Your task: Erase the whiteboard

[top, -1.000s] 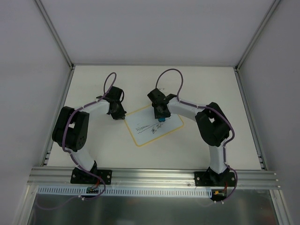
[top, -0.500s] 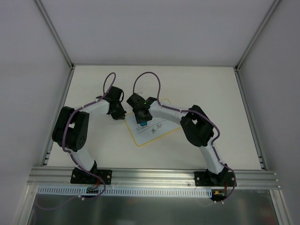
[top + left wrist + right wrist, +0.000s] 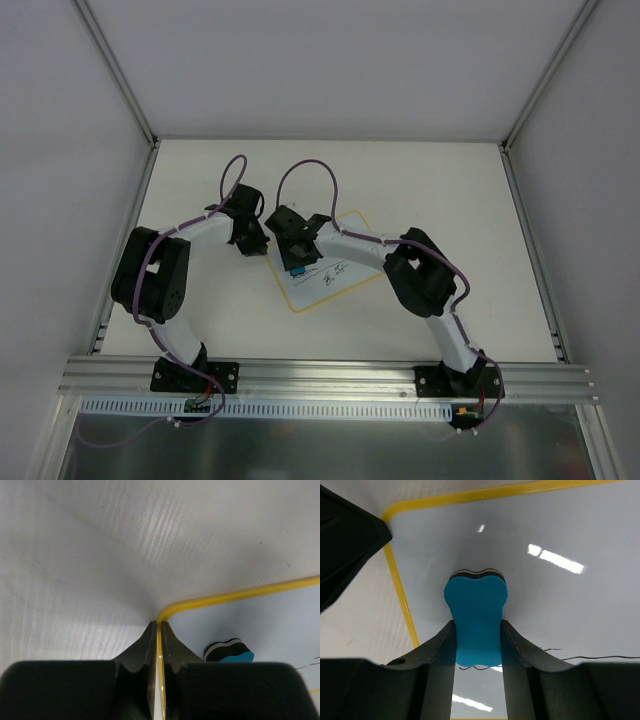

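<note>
One whiteboard (image 3: 322,291), one blue eraser (image 3: 476,625), one table (image 3: 450,190), two grippers: the left gripper (image 3: 158,625) pinches the whiteboard's rim, the right gripper (image 3: 477,626) clamps the blue eraser.

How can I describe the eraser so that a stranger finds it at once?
Find the white table, then the yellow-rimmed whiteboard at its middle. On the board, the right gripper clamps a small block. This is the eraser, the only bright blue thing there.
</note>
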Available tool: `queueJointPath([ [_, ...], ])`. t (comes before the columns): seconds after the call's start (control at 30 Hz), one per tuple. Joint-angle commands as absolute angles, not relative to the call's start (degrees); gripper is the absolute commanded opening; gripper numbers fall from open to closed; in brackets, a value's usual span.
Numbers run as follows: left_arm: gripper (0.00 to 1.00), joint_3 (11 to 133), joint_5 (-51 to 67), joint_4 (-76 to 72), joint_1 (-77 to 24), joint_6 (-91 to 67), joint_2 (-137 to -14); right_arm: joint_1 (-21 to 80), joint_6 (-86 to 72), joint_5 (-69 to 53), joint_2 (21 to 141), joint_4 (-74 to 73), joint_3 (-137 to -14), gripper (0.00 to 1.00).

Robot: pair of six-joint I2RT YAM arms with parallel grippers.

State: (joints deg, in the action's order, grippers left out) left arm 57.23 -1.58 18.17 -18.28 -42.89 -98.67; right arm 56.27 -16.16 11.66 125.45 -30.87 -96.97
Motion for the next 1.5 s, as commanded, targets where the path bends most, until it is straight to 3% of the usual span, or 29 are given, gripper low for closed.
queueJointPath([
  [0.0,0.00,54.41,-0.53,21.09,-18.37,-43.86,-101.69,53.72,-18.02,10.62,123.59,-35.86,-89.84,0.00],
  [0.17,0.00,54.40,-0.62,21.01,-18.28,-43.86,-101.78,47.91,-17.23,16.08,115.51,-33.49,-77.12,0.00],
  [0.37,0.00,54.58,-0.35,21.09,-18.19,-43.77,-102.39,42.72,-16.44,18.89,109.79,-32.52,-70.14,0.00],
  [1.13,0.00,54.23,2.02,20.30,-18.37,-44.65,-101.78,57.38,-18.46,7.12,126.03,-33.48,-92.10,0.00],
  [1.47,0.00,54.32,2.11,20.13,-18.28,-44.91,-101.87,59.94,-18.02,7.29,123.50,-35.07,-88.35,0.00],
])
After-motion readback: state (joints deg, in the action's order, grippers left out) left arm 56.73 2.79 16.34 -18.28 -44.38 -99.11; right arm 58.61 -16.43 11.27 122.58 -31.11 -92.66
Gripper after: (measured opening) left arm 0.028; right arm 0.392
